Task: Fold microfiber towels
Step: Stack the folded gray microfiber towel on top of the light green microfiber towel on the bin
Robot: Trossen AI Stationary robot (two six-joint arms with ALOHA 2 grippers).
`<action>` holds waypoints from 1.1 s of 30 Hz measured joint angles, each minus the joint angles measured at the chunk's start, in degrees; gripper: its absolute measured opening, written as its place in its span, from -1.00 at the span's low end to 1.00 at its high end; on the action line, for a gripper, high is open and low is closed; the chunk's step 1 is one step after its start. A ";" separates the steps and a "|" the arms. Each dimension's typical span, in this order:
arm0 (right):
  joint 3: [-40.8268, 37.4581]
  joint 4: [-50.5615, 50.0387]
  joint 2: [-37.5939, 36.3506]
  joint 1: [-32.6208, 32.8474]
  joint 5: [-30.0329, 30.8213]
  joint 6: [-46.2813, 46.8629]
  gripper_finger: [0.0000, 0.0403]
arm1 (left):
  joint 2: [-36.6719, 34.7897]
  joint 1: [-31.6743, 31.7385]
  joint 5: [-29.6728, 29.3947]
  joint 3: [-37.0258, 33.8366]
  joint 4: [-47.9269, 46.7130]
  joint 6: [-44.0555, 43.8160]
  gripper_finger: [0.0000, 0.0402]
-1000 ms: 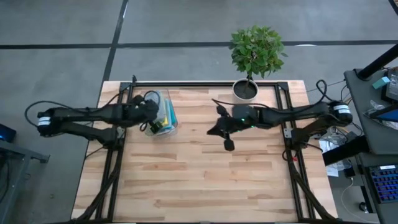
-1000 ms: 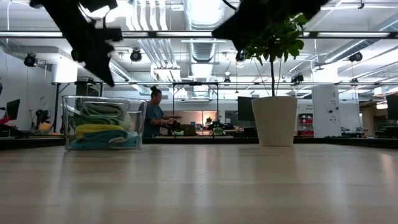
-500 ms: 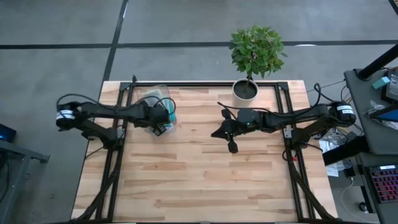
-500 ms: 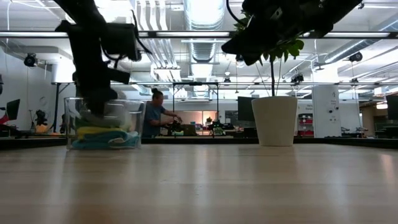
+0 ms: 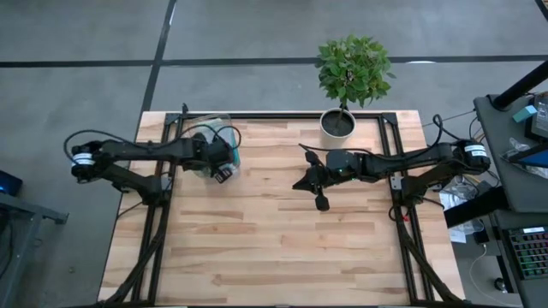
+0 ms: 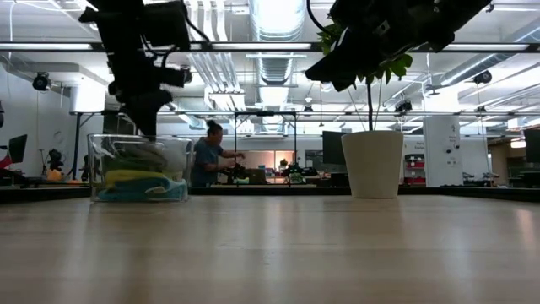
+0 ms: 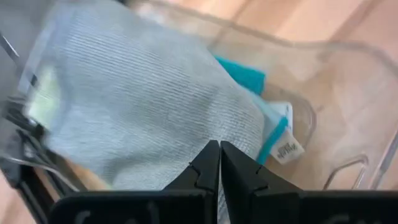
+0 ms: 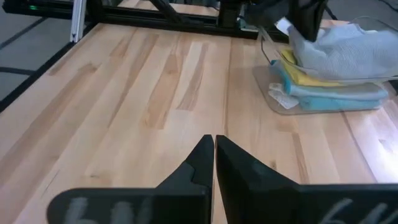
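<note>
The microfiber towels lie piled in a clear plastic bin (image 5: 214,147) at the table's far left. A grey towel (image 7: 143,106) is on top. Teal (image 7: 245,74), yellow (image 8: 298,71) and light blue (image 8: 336,93) towels show under it, and a white tag (image 7: 286,149) lies by the bin's wall. My left gripper (image 7: 219,146) is shut and points steeply down at the grey towel, at about the height of the bin's rim (image 6: 148,127). My right gripper (image 8: 214,140) is shut and hangs over the table's middle (image 5: 296,183), clear of everything. My left gripper's shut fingertips come at the grey towel (image 7: 186,134) from above, slanting down into the bin. I cannot tell whether they touch the cloth.
A potted plant in a white pot (image 6: 374,165) stands at the table's far edge, right of the middle (image 5: 341,122). Dark frame rails (image 5: 158,214) run along the table's left and right sides. Bare wood (image 5: 274,239) fills the middle and near part. A person (image 6: 207,156) stands in the room behind.
My left gripper has come down from high above the bin to its rim and tipped more steeply downward, staying shut. My right gripper has sunk a little over the table's middle, also shut. The bin with the towels has slid a little toward the table's far edge.
</note>
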 joint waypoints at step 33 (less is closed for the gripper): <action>-2.14 -0.26 0.15 -0.02 0.11 -1.44 -0.96 | 8.40 16.18 -12.46 1.27 3.93 8.10 -1.00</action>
